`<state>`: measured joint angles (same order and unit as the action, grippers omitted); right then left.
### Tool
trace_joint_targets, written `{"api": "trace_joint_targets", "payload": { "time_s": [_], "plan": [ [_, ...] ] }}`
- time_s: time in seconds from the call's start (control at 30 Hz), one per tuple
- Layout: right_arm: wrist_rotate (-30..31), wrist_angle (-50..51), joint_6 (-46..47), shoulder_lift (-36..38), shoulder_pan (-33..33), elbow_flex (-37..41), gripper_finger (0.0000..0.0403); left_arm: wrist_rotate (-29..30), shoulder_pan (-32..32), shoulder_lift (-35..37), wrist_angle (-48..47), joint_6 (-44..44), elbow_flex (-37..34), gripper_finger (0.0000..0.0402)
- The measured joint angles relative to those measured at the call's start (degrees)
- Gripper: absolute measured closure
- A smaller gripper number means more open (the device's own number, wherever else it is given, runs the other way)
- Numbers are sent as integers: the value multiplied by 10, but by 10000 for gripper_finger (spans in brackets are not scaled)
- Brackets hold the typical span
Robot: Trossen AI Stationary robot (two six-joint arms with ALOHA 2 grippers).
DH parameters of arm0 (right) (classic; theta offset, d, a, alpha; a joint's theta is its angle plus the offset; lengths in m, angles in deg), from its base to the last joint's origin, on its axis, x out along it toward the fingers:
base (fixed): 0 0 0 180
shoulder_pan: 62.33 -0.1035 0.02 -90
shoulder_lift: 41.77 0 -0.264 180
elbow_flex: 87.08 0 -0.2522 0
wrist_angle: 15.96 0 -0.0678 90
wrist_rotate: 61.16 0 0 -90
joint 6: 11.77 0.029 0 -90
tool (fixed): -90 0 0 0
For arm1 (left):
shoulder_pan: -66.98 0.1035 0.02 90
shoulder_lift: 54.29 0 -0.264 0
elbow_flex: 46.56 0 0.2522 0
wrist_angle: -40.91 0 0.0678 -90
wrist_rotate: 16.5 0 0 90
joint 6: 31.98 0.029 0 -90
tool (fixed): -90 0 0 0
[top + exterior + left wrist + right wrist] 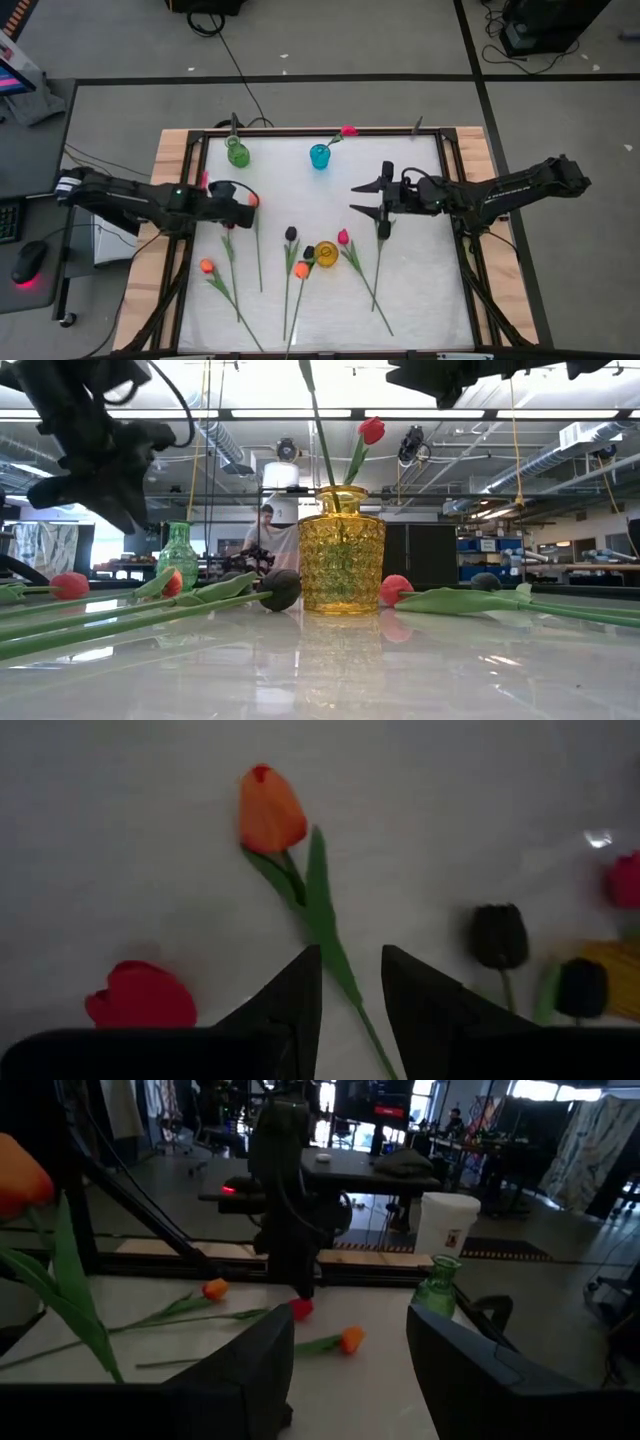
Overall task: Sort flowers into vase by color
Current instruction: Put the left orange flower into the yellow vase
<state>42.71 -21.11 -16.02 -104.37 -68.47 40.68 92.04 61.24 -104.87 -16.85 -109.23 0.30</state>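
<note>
- Left pincer: part-open, straddling the stem of an orange tulip lying flat on the table.
- Bud points away from the pincer.
- Right pincer: open, empty, mid-table.

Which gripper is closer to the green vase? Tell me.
Left. The left gripper hovers just in front of the green vase; the right gripper hangs open past the blue vase, much farther off.

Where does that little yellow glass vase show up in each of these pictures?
High view: yellow textured glass vase, lower centre, among lying tulips.
Low view: centre, holding a stem.
Left wrist view: a yellow edge at far right.
Right wrist view: not visible.
Shared landmark: black tulip beside it.
</note>
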Motion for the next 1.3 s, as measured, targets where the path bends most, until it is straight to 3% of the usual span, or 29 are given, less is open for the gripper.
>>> {"api": "trace_joint_targets", "payload": {
  "time_s": [0.3, 0.53, 0.77, 1.3],
  "plan": [
    [0, 7, -3, 0, 3, 0, 198, -21, 46, -64, 11, -65, 0, 290],
    [0, 8, -4, 0, 4, 0, 198, -75, 63, -118, 36, -57, 0, 290],
    [0, 12, -5, 0, 4, 0, 198, -89, 63, -165, 79, -59, 0, 290],
    [-5, 18, -5, 0, 4, 0, 198, -92, 63, -189, 96, -67, 0, 290]
  ]
}}
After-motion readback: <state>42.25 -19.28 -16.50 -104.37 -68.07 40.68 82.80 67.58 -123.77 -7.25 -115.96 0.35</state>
